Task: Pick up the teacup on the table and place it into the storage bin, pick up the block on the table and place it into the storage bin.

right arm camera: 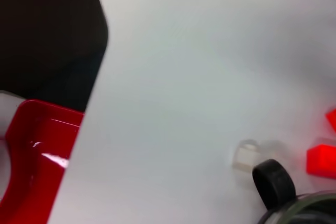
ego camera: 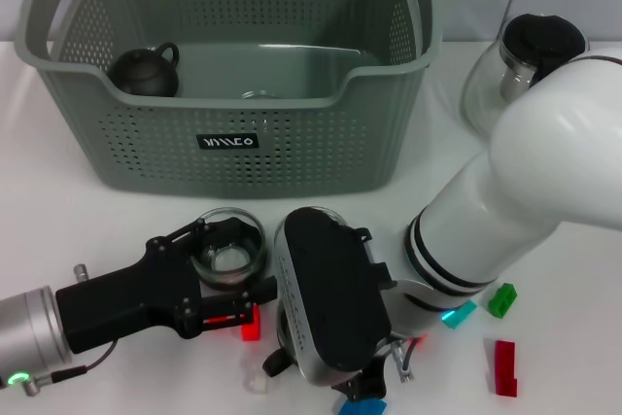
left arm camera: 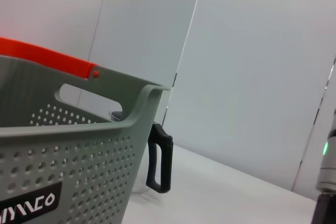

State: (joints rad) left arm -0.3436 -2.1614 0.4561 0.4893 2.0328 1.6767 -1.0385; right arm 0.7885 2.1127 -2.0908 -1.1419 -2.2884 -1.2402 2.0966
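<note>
The grey-green perforated bin (ego camera: 233, 85) stands at the table's far edge, and before it my left gripper (ego camera: 228, 274), reaching in from the near-left corner, is open over a clear glass teacup (ego camera: 229, 248); my right gripper's state I cannot tell.

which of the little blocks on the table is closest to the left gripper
The small red block, on the table right beside the left gripper. The green block, the teal block and the dark red bar all lie beyond the right arm.
</note>
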